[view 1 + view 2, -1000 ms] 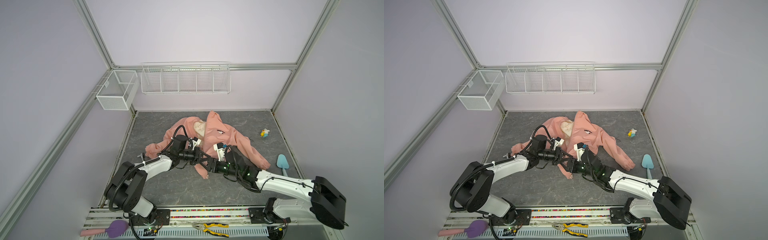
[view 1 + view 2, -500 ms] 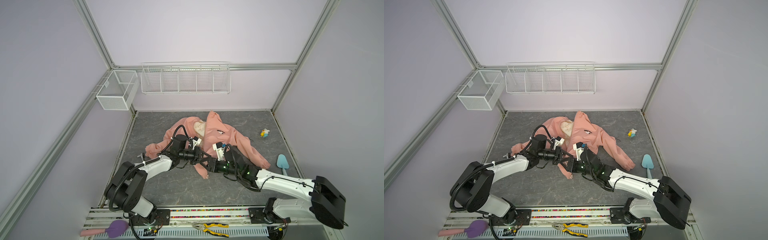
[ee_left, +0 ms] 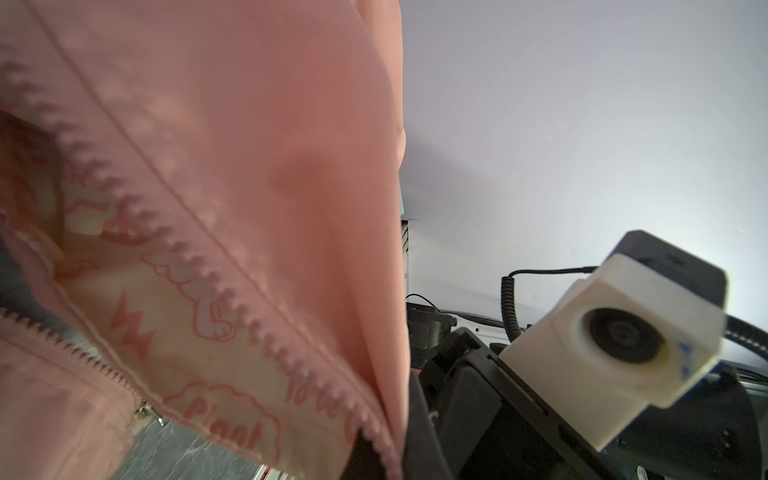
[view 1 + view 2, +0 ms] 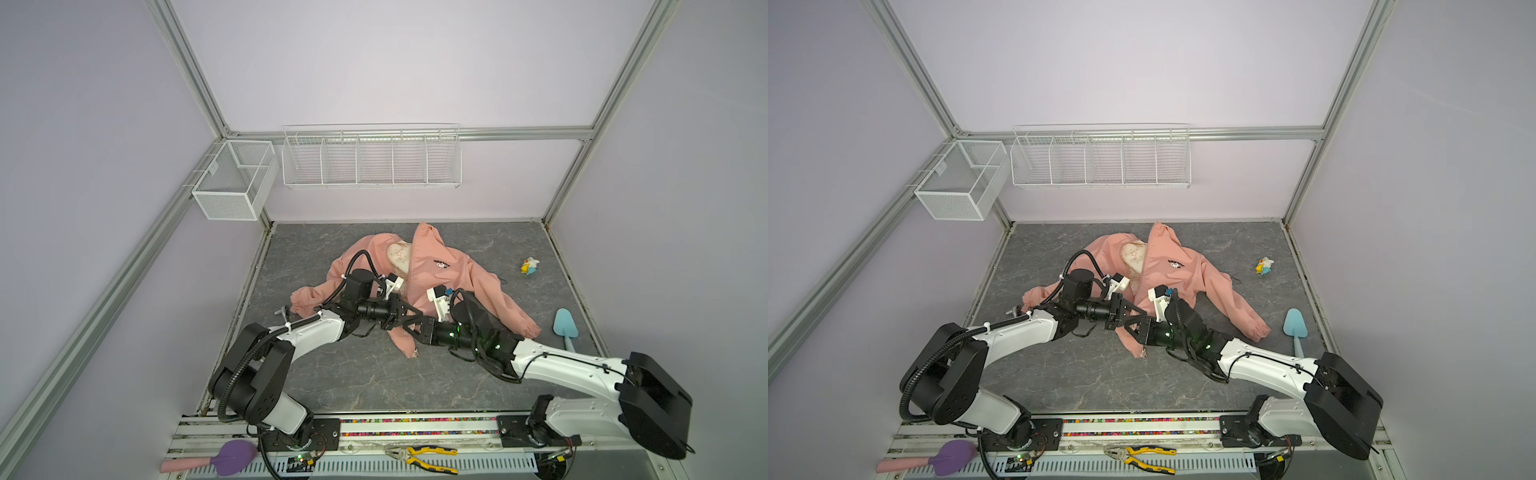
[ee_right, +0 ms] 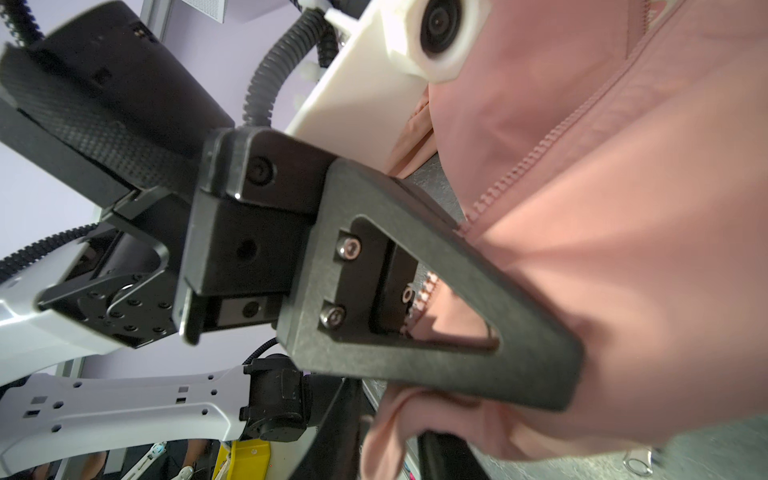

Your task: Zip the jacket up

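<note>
You have the grey mat (image 4: 353,374) under everything, and the jacket (image 4: 440,270) lies crumpled on it, front up and unzipped. It spreads away from both grippers toward the back wall, with one sleeve trailing past each gripper's outer side. A flap of its hem hangs just below the two fingertips, down to the mat. Your left gripper (image 4: 415,318) is clamped tight on the jacket's hem beside the zipper edge, and the right wrist view shows pink cloth pressed flat against its finger (image 5: 478,316). Your right gripper (image 4: 409,330) sits nose to nose with the left one, meeting the same hem from the opposite side. Cloth bunches around it, but you cannot tell from these views whether it is gripping or only narrowed near the fabric. The trowel (image 4: 565,328) lies well out on the right gripper's outer side, past the sleeve cuff. The toy (image 4: 530,266) sits farther off on that same side, toward the back wall. In the left wrist view, zipper teeth (image 3: 208,266) run away from the left gripper along the open front edge, with cream printed lining between the two rows. The small metal pull (image 3: 147,411) hangs on the other row, near the left gripper but apart from it
</note>
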`<action>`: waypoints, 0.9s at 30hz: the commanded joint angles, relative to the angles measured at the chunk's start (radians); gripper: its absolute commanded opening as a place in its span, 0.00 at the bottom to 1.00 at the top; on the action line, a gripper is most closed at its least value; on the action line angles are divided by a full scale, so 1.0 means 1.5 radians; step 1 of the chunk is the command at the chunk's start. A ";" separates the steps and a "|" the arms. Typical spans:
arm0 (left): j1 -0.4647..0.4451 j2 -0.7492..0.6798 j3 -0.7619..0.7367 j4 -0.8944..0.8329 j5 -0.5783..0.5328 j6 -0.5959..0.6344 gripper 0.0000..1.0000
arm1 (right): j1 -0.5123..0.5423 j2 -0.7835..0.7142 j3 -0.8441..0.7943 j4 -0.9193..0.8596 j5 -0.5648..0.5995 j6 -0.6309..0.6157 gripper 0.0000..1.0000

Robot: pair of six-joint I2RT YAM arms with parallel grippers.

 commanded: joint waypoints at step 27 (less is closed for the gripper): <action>-0.005 -0.013 0.022 -0.032 0.008 0.017 0.00 | -0.009 0.050 -0.018 0.089 -0.066 0.021 0.13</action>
